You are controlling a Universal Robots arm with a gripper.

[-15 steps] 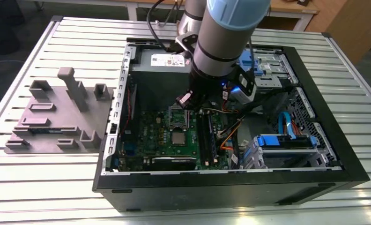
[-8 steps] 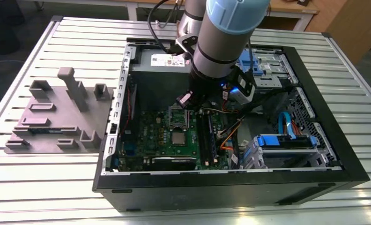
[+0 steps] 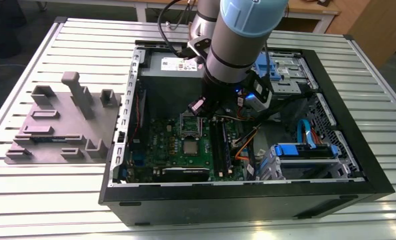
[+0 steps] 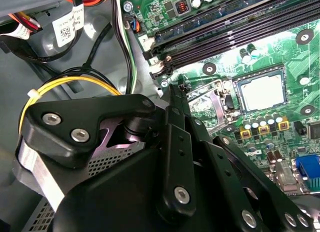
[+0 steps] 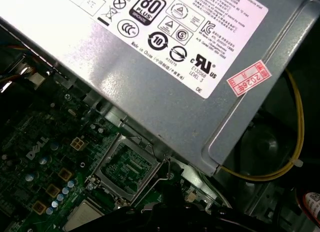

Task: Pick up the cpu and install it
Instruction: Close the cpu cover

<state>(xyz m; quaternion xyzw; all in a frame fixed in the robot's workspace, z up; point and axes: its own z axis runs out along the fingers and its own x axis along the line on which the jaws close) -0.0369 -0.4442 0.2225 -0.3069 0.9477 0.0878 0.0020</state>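
Your hand [image 4: 182, 99] hovers inside the open case [image 3: 358, 165], shut and empty. Just beyond its tip, the cpu [image 4: 262, 92] sits in its socket on the motherboard [image 3: 159, 150]; the grey box [image 5: 165, 67] lies farther back.

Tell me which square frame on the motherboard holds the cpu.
The one farther from the grey power supply: the silvery cpu fills it; the nearer frame shows bare board.

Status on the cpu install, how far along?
Done: the cpu lies in its socket on the motherboard. In hand: the gripper hangs over the board near the open retention frame. Left: that frame is not yet closed over the cpu.
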